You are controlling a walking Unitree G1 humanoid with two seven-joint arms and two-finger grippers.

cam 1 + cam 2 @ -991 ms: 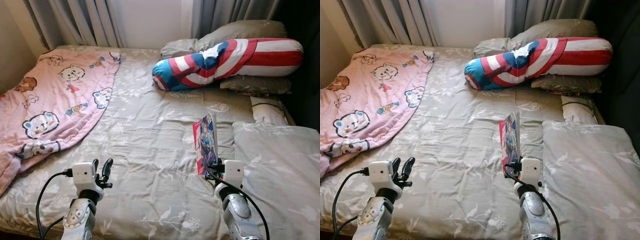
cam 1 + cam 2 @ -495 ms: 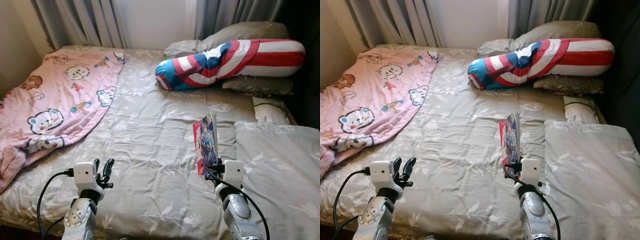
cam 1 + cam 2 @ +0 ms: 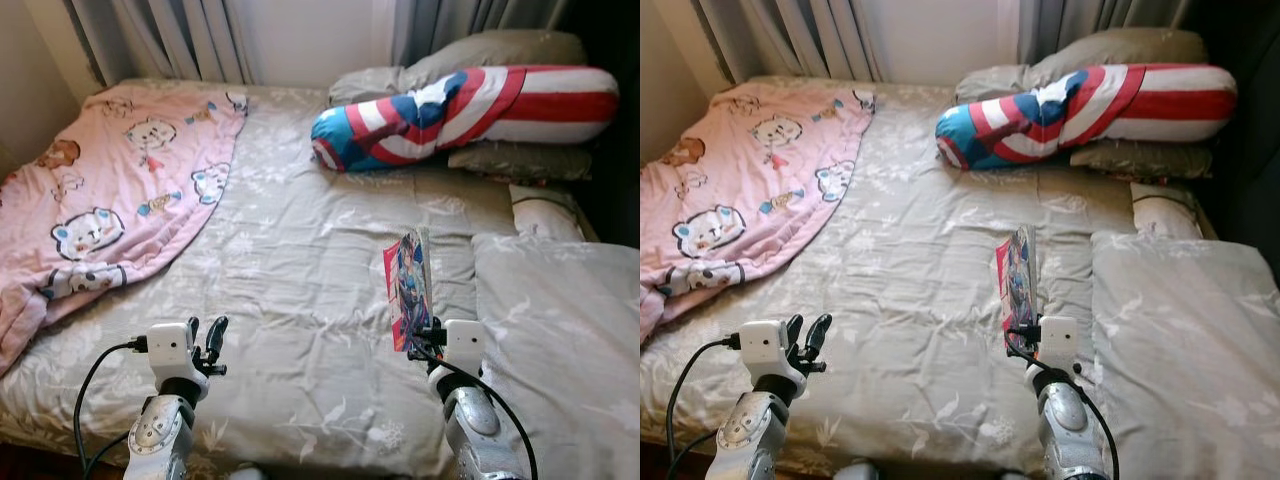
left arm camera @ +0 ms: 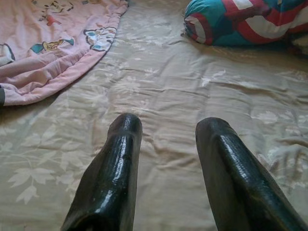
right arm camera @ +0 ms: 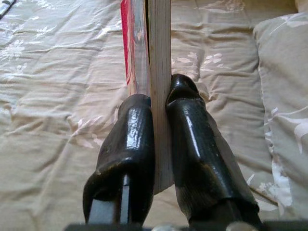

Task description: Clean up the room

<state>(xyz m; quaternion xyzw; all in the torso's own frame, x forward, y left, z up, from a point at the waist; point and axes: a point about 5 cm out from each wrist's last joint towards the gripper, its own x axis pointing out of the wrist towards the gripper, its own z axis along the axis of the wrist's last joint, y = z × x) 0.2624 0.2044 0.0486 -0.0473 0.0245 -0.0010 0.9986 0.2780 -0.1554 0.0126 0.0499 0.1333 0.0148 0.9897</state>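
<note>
Jaws first: the right gripper has its jaws pressed tight on a thin book, one black finger on each side of it; the book stands up on its edge, held above the grey bed, near the front; the left gripper has its jaws spread apart with nothing between them, and it hangs over the front part of the bed.

Just to the right of the book lies a grey pillow with a leaf print; a bit farther back, on the left, a pink blanket with little bears is spread out in a messy way and droops off the side of the bed; at the far end a long cushion with red, white and blue stripes lies on top of more grey pillows; behind it all hang grey curtains.

I think the cleaning is only part way along; the book is picked up but not put away yet; the pink blanket looks like it needs folding, and the striped cushion may need a tidy spot too.
</note>
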